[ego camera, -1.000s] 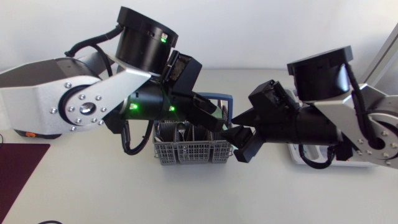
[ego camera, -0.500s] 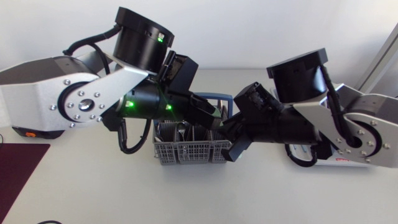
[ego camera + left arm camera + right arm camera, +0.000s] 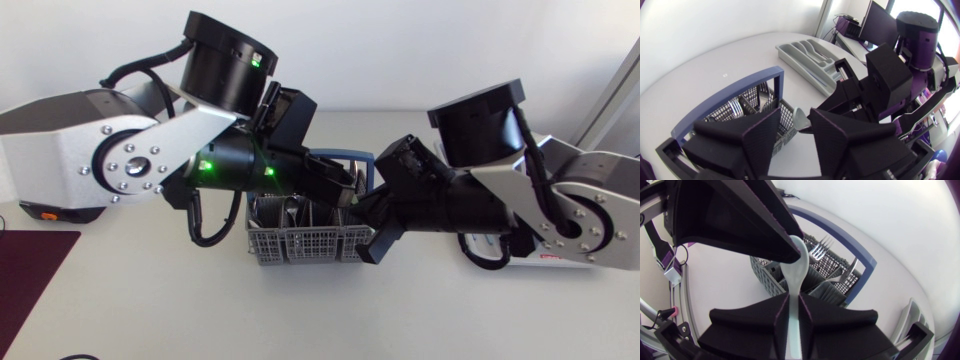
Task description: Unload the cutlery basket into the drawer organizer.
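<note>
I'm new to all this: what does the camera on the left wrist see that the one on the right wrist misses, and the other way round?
Only the left wrist view shows the compartments of the grey plastic drawer organizer. Only the right wrist view shows the handle of the pale spoon clamped between the fingers of the right gripper. Both show the grey mesh cutlery basket with its blue handle, and the spoon's bowl at the open left gripper.
</note>
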